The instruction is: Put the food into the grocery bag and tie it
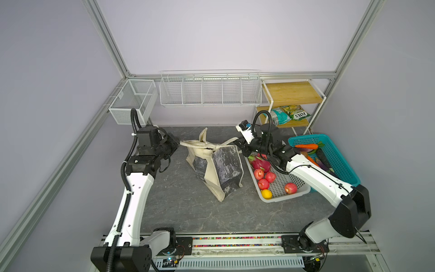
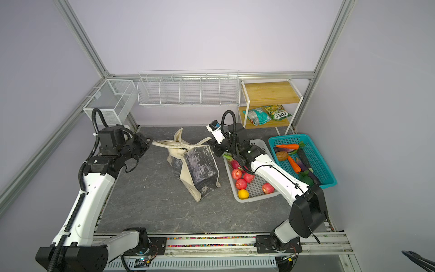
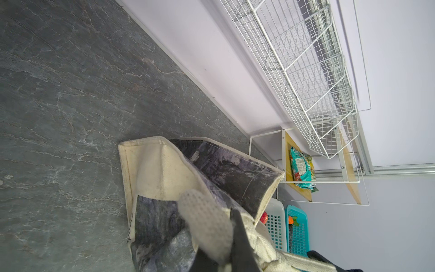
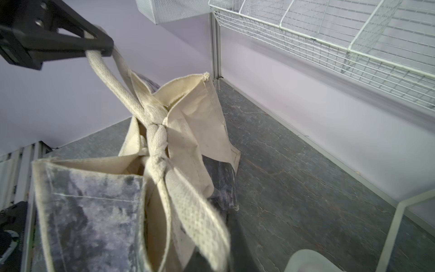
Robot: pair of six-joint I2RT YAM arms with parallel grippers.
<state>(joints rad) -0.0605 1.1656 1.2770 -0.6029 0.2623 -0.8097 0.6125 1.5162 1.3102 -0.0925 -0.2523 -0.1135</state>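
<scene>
One legible brand found: "FOX'S", in white capitals on the yellow-green snack packet (image 1: 297, 112), which lies on the lower board of the wooden rack (image 1: 292, 94) at the back right (the word reads upside down in both top views). The teal packet (image 1: 279, 117) touching it bears print too small to read. Dark lettering at the grocery bag (image 3: 150, 169) edge, seen in the left wrist view, is cut off and unreadable.
</scene>
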